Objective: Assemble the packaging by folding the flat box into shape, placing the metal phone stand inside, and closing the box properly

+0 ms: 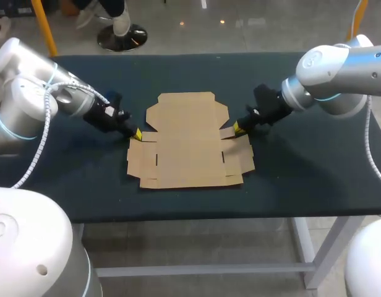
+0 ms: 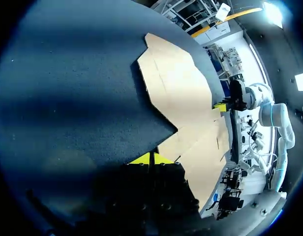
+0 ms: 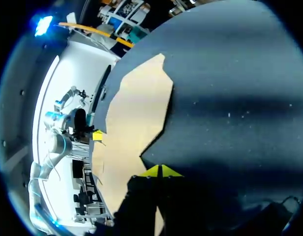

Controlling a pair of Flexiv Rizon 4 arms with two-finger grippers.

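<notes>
A flat box of brown card lies unfolded in the middle of the dark tabletop. It's all flat, w/ flaps sticking out on each side and small slits cut in the lower part.

The L arm comes in from the left of the frame. Its L fingers point down at the box's left edge, at the notch where the upper flap meets the lower part (the yellow tips look like they touch the card there, but I can't be sure). The R arm comes in from the upper right. Its R fingers sit at the box's right edge, by the small side flap, approx level w/ the L ones. So there's one arm on each side, w/ the box between them.

Left wrist view: the L fingers are pressed together. The two yellow tips meet w/ only a thin line between, and they seem to pinch the card's thin flap. The flat box spreads out ahead of them, w/ its near corner at the tips. The R fingers show at the far edge of the card.

Right wrist view: the R fingers are together too, w/ the box's small side flap between them. The flat box lies ahead, its edge at the tips. The L fingers show as a small yellow bit at the card's far side.
</notes>
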